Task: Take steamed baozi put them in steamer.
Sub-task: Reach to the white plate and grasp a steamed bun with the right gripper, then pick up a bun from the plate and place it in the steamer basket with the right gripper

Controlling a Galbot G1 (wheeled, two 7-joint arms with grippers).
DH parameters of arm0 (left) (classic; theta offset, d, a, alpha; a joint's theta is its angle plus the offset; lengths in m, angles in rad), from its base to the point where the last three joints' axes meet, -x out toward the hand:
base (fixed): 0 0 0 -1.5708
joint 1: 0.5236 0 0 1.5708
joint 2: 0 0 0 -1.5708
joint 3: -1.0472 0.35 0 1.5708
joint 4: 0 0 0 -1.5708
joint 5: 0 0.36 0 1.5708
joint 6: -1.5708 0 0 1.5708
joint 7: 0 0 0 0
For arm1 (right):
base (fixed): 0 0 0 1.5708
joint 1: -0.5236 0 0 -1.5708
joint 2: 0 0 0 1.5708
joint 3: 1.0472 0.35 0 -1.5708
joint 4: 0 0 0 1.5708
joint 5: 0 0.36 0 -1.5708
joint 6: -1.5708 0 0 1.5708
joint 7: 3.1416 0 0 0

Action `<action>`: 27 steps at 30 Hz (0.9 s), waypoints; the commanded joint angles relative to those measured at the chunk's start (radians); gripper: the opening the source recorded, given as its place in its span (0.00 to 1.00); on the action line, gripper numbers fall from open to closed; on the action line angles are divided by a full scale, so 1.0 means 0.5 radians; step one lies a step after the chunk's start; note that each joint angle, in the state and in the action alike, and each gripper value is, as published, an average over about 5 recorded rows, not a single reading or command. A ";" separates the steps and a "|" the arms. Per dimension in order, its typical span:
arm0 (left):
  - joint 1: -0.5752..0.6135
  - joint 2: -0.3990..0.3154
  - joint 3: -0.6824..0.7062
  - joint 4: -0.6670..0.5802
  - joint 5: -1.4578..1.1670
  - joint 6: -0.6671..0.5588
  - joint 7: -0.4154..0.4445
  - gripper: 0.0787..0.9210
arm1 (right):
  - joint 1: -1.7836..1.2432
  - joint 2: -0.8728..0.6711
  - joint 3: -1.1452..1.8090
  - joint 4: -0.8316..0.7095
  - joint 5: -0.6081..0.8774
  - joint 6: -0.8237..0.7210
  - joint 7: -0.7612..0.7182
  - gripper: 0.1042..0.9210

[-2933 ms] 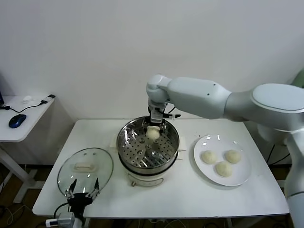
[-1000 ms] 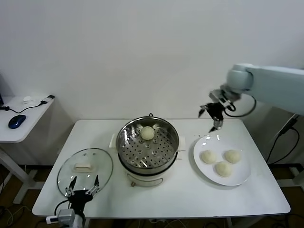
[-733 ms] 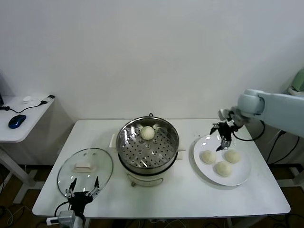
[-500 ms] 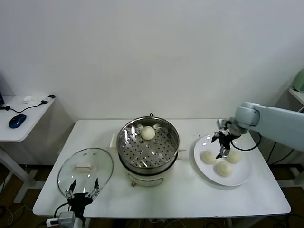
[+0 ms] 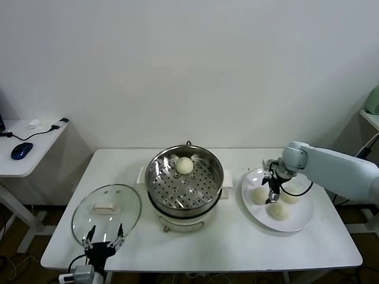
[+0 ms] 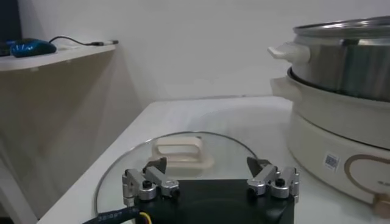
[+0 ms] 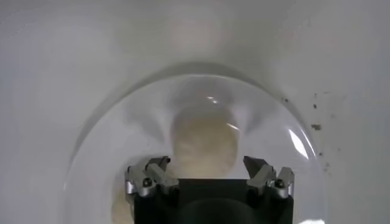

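My right gripper [image 7: 208, 178], fingers spread, straddles a cream-white round dough bun [image 7: 203, 144] | I'd descend centred, squeeze softly | left gripper [image 6: 210, 182] parked, fingers spread, beside round glass lid [image 6: 177, 150]

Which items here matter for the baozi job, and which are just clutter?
Job items:
- baozi in the steamer
- three baozi on the plate
- steamer
- right pincer, open over the plate's baozi

Lying about:
- glass lid
- white plate
- computer mouse on the side desk
- left pincer, parked open by the lid
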State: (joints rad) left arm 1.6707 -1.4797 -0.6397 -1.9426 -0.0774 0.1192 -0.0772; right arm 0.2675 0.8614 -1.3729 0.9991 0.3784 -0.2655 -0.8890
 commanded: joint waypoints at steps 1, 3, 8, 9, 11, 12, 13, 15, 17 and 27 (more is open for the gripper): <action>0.001 0.005 -0.001 0.003 0.001 -0.004 -0.002 0.88 | -0.117 0.107 0.114 -0.151 -0.047 -0.013 -0.010 0.81; -0.001 0.005 -0.002 0.002 0.001 -0.003 -0.002 0.88 | -0.105 0.105 0.119 -0.142 -0.047 -0.004 -0.023 0.78; -0.001 0.005 -0.002 -0.011 0.005 0.000 -0.002 0.88 | 0.038 0.043 0.077 -0.030 -0.008 0.026 -0.098 0.71; 0.000 0.004 -0.001 -0.014 0.006 0.001 -0.002 0.88 | 0.101 0.018 0.047 0.011 0.005 0.036 -0.122 0.71; 0.002 0.004 -0.001 -0.020 0.008 0.001 -0.002 0.88 | 0.272 -0.036 -0.048 0.105 0.058 0.060 -0.167 0.70; 0.004 0.004 -0.001 -0.023 0.008 0.002 -0.002 0.88 | 0.383 -0.063 -0.116 0.154 0.102 0.070 -0.188 0.70; 0.006 0.004 -0.001 -0.026 0.008 0.002 -0.002 0.88 | 0.510 -0.080 -0.189 0.200 0.157 0.079 -0.205 0.70; 0.009 0.004 0.001 -0.032 0.007 0.003 -0.002 0.88 | 0.822 -0.098 -0.389 0.302 0.292 0.091 -0.240 0.70; 0.012 0.005 0.004 -0.037 0.007 0.003 -0.003 0.88 | 1.116 -0.083 -0.574 0.388 0.441 0.090 -0.273 0.70; 0.019 0.021 0.009 -0.062 0.002 0.009 -0.001 0.88 | 1.752 0.304 -0.675 0.998 1.328 -0.224 0.034 0.70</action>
State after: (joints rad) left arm 1.6801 -1.4701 -0.6358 -1.9719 -0.0751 0.1233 -0.0781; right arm 0.8165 0.8980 -1.6130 1.2456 0.7064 -0.2790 -0.9648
